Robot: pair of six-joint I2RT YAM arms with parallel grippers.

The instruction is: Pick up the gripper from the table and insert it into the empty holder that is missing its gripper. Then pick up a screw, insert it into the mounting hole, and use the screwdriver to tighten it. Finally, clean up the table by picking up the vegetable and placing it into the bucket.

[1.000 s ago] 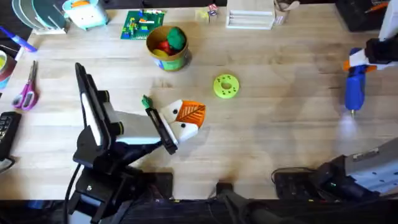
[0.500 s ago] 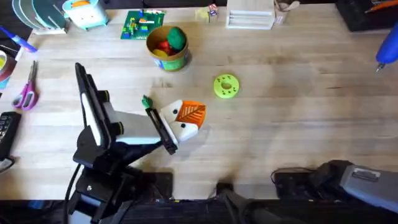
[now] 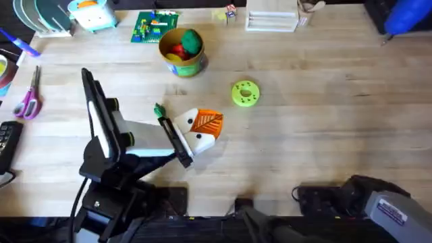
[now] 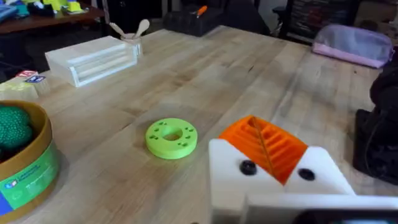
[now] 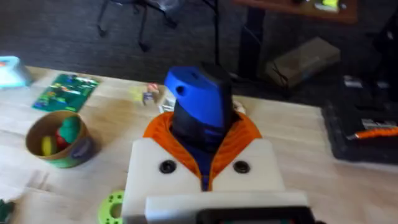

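The blue screwdriver [image 5: 198, 102] sits between the orange pads of my right gripper [image 5: 202, 127], which is shut on it. It shows high over the table's far right corner in the overhead view, screwdriver [image 3: 405, 15]. My left gripper [image 3: 213, 120] lies low over the table [image 3: 304, 142] near the middle, its orange ribbed pads [image 4: 264, 144] pressed together with nothing seen between them. The small dark-green vegetable [image 3: 159, 110] lies just left of it. The bucket [image 3: 182, 55] stands at the back with toys inside. The gripper, holder and screw are together on my left gripper.
A lime-green perforated disc [image 3: 245, 93] lies right of the bucket. Pink scissors [image 3: 28, 101] and a black device [image 3: 7, 145] are at the left edge. A green brick plate [image 3: 154, 27] and a pale wooden box [image 3: 272, 20] line the back.
My right arm has carried the screwdriver from the right edge up and away to the far right corner. The left arm, vegetable and bucket have not moved.
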